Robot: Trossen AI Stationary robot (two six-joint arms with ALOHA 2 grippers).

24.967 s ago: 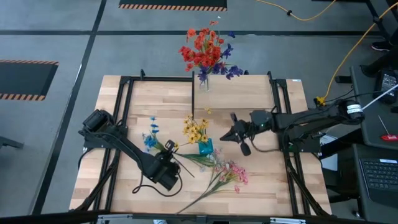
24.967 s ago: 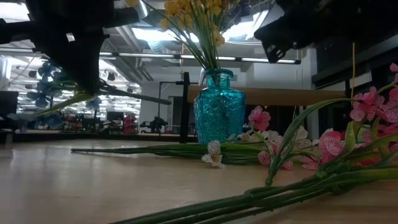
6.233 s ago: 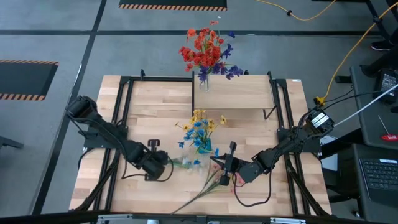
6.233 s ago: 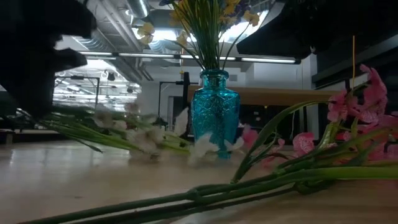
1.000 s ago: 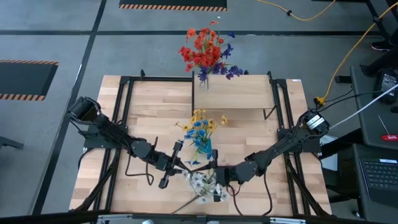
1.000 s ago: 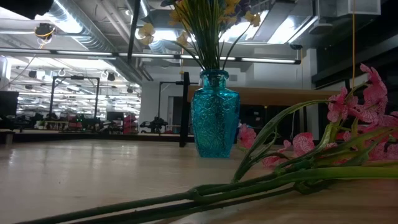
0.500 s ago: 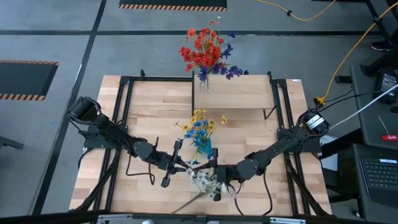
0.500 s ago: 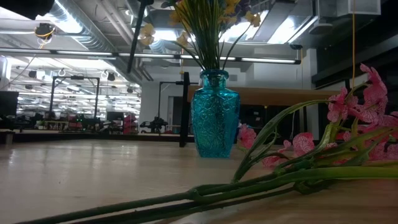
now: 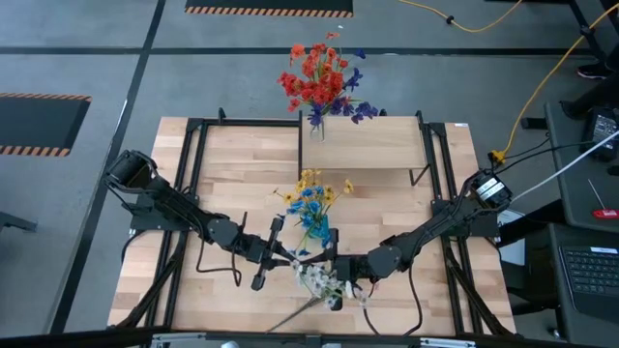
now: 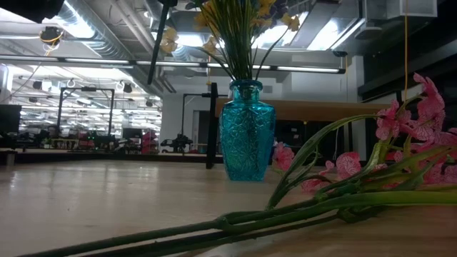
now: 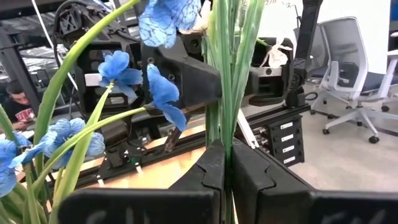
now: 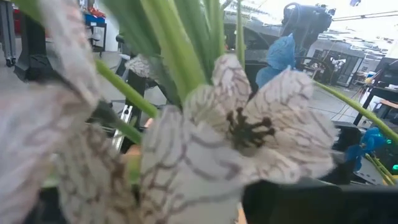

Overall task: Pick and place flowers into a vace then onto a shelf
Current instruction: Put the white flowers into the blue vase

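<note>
My left gripper [image 9: 279, 256] is shut on a bunch of white flowers [image 9: 317, 280] and holds it in the air just near of the blue glass vase [image 9: 318, 232]. That vase stands on the table with yellow and blue flowers in it. My right gripper [image 9: 336, 278] is open, with one finger on either side of the white blooms [image 12: 249, 137], which fill the right wrist view. Pink flowers [image 10: 400, 143] lie on the table, their stalks [image 10: 235, 221] flat on the wood. The shelf [image 9: 377, 145] stands at the far edge. My left gripper pinches the white flowers' green stalks [image 11: 222, 118] between its two fingers [image 11: 205, 168], several stalks together. It comes from the table's left, and the fingers lie across the stalks. The bunch is lifted clear of the table. My right gripper may touch the blooms; I cannot tell.
A clear vase [image 9: 316, 126] with red and purple flowers stands on the shelf's left end. Black frame rails run along the table's left and right sides [image 9: 193, 193]. Bare wood lies between the blue vase and the shelf.
The white blooms have been lifted off the table and toward the near edge, now held in the air. My right gripper has moved toward the near edge too. My left gripper is shut as before, and my right gripper is now a little open.
</note>
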